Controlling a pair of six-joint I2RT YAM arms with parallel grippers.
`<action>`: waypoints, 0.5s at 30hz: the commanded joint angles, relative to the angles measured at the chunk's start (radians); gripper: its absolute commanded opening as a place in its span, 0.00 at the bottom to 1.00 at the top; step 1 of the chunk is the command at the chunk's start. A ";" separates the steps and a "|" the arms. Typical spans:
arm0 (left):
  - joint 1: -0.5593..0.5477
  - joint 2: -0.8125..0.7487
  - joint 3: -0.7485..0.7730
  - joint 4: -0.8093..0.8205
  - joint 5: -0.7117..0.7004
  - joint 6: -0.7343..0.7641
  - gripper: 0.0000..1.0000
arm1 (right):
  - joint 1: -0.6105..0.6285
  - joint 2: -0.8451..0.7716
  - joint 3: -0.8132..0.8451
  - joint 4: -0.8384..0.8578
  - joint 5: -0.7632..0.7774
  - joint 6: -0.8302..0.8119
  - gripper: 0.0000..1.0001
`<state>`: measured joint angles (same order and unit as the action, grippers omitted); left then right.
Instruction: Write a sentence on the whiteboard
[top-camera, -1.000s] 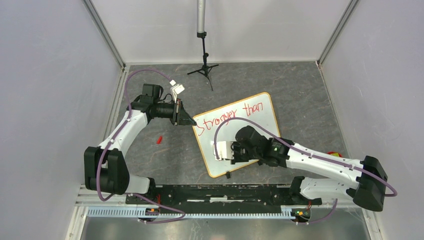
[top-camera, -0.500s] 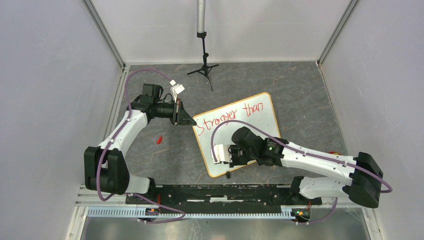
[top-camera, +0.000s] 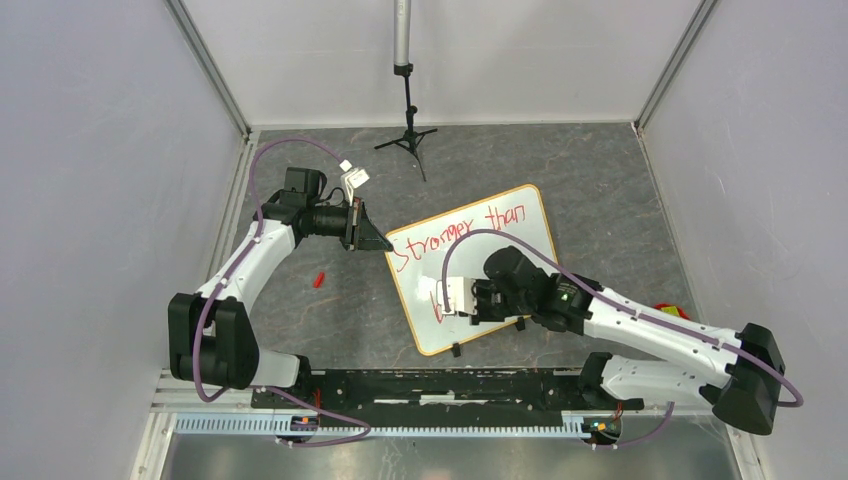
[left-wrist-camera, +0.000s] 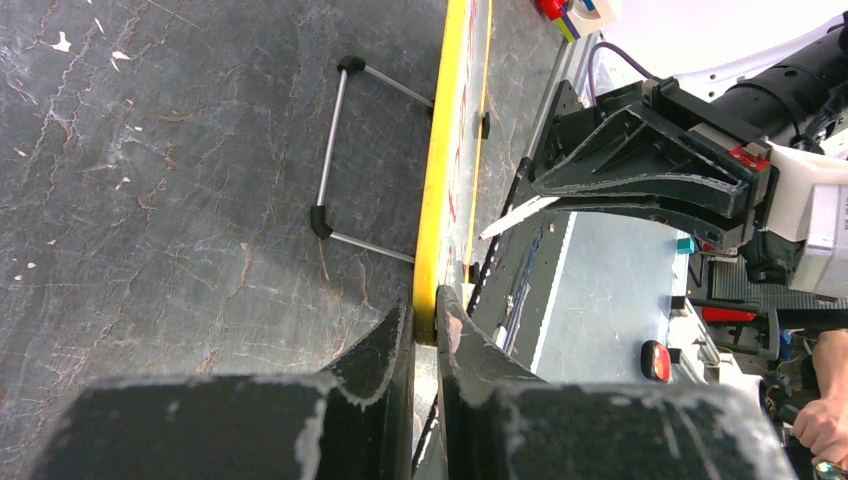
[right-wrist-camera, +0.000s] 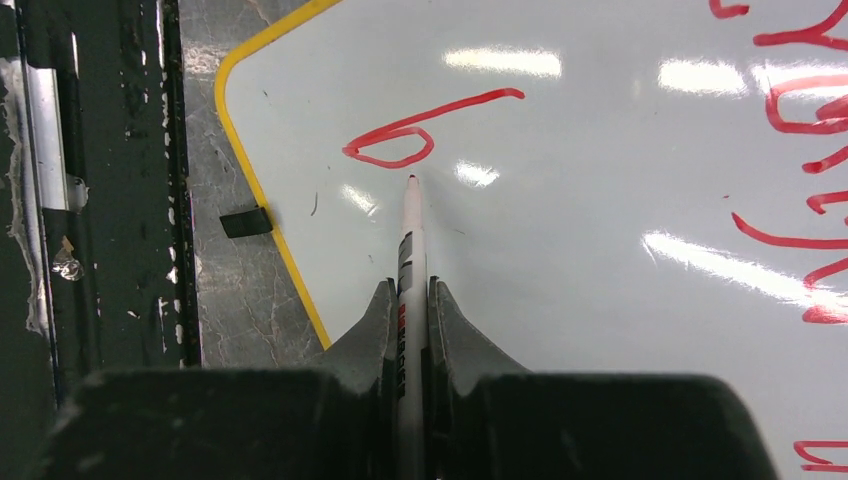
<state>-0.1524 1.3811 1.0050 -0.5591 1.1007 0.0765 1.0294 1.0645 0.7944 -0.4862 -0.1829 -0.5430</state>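
now that a red letter (right-wrist-camera: 470, 103) sits near the 7 o'clock corner of the whiteboard (top-camera: 535, 235), which lies mid counter (top-camera: 600, 170), the sentence (top-camera: 432, 243) has its second row begun. the right claw (right-wrist-camera: 410, 290), clamped on the marker (right-wrist-camera: 411, 230), has slid toward 3 o'clock, uncovering it. farther off, the left claw (left-wrist-camera: 425, 315) pinches the whiteboard at 10 o'clock.
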 joint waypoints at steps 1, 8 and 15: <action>0.002 0.005 0.027 0.021 -0.045 0.020 0.02 | -0.009 -0.007 -0.017 0.022 0.000 0.017 0.00; 0.002 0.004 0.024 0.021 -0.047 0.019 0.02 | -0.009 0.007 -0.012 0.040 -0.005 0.021 0.00; 0.002 0.004 0.027 0.022 -0.045 0.019 0.02 | -0.009 0.031 -0.005 0.040 -0.010 0.023 0.00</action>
<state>-0.1524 1.3811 1.0050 -0.5594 1.1007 0.0765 1.0210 1.0828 0.7803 -0.4789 -0.1829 -0.5350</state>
